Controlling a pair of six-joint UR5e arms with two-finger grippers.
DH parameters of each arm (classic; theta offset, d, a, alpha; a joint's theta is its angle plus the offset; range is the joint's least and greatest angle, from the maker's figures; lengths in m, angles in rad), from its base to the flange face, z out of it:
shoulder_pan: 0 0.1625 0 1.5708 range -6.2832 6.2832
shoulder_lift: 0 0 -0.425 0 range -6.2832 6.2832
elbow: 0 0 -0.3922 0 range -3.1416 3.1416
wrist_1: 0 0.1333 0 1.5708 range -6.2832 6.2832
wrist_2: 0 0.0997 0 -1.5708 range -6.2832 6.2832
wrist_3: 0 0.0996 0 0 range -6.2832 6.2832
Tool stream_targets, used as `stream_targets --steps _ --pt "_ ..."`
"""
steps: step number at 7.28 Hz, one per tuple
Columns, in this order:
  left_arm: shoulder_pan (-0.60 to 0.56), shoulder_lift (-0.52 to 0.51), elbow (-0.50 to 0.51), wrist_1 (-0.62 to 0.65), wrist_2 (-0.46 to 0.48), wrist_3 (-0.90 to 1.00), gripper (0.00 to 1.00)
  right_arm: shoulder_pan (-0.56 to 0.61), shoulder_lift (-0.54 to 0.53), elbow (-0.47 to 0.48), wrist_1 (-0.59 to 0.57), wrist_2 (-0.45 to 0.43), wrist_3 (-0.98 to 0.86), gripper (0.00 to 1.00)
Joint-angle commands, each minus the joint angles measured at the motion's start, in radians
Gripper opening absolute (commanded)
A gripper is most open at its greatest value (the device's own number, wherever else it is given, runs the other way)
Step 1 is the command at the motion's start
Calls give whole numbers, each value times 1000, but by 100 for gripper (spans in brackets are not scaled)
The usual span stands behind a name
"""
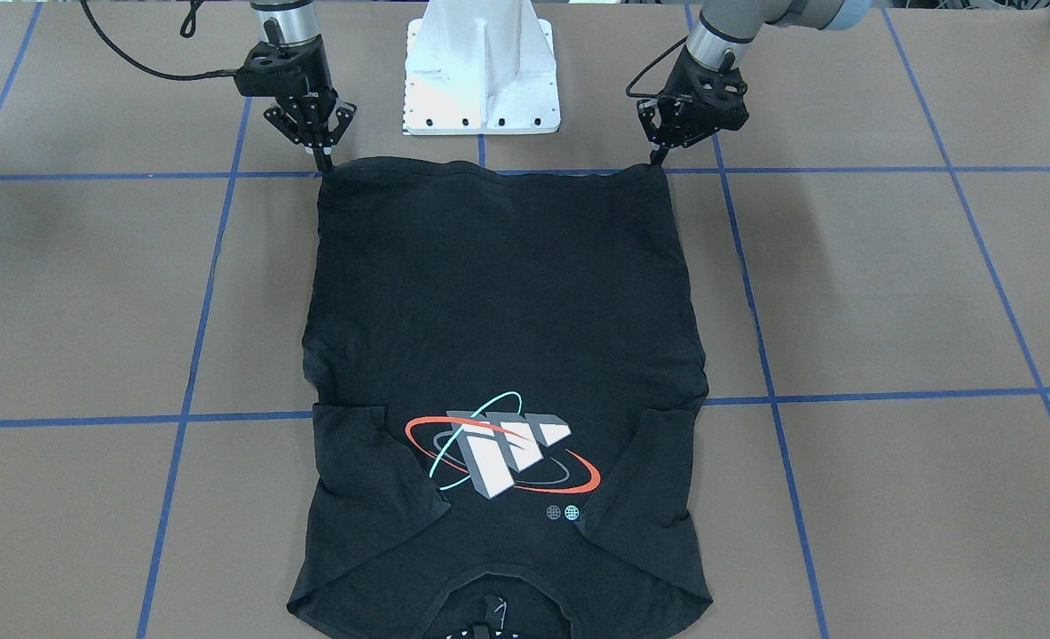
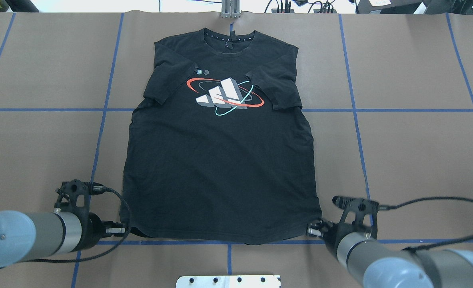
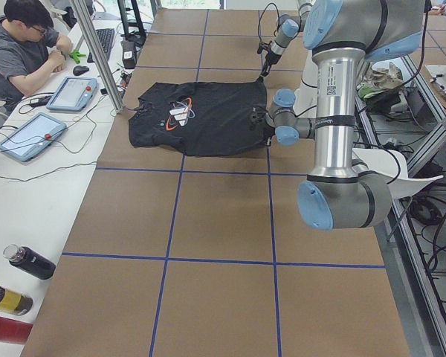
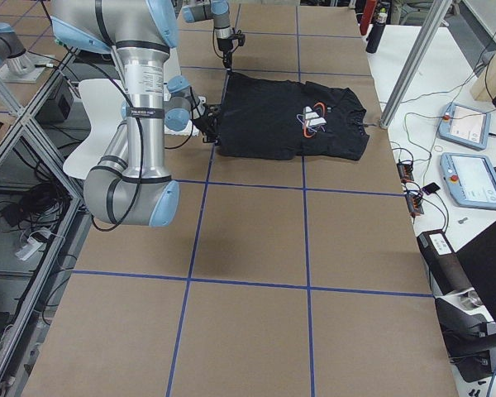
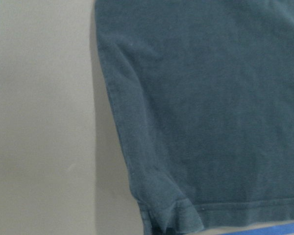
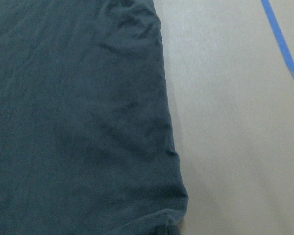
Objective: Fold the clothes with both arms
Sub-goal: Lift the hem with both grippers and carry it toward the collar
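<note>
You see a brown tabletop (image 2: 400, 160) gridded with blue tape, and a black T-shirt (image 2: 220, 160) lying flat at its middle, logo side up. Its long axis runs straight away from the robot, hem at the robot's side and collar (image 2: 229, 37) at the far side. Both short sleeves are turned in over the chest, beside the white, red and teal logo (image 2: 225, 96). The left arm (image 2: 28, 238) and right arm (image 2: 380, 264) each reach to a hem corner. The front-facing view shows you the fingertips: the left pincer (image 1: 655, 160) and right pincer (image 1: 321, 163) are each clenched on a corner of the hem. That view crops the collar, which the overhead view shows whole. The wrist views show only fabric and tabletop.
</note>
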Motion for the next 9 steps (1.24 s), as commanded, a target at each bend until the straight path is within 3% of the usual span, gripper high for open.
stream_targets --steps 1,2,3,4,5,6,7,9 --pt "-100 -22 -110 129 -93 105 0 177 -1 92 -1 202 -110 0" --pt "-165 -67 -175 222 -186 161 0 238 -2 141 -1 340 -150 0" --pt "-189 -85 -250 317 -267 218 0 228 -8 198 -2 408 -150 0" --pt "-194 -70 -305 335 -294 240 0 169 -26 262 -31 460 -150 0" --pt "-183 -50 -355 335 -305 240 0 76 -39 331 -84 461 -150 0" --pt "-86 -24 -420 337 -319 235 0 -10 -50 389 -124 461 -149 0" --pt "-35 -14 -460 340 -319 217 0 -32 -51 423 -137 458 -149 0" --pt "-54 -36 -391 343 -293 209 0 56 -48 414 -161 406 -147 0"
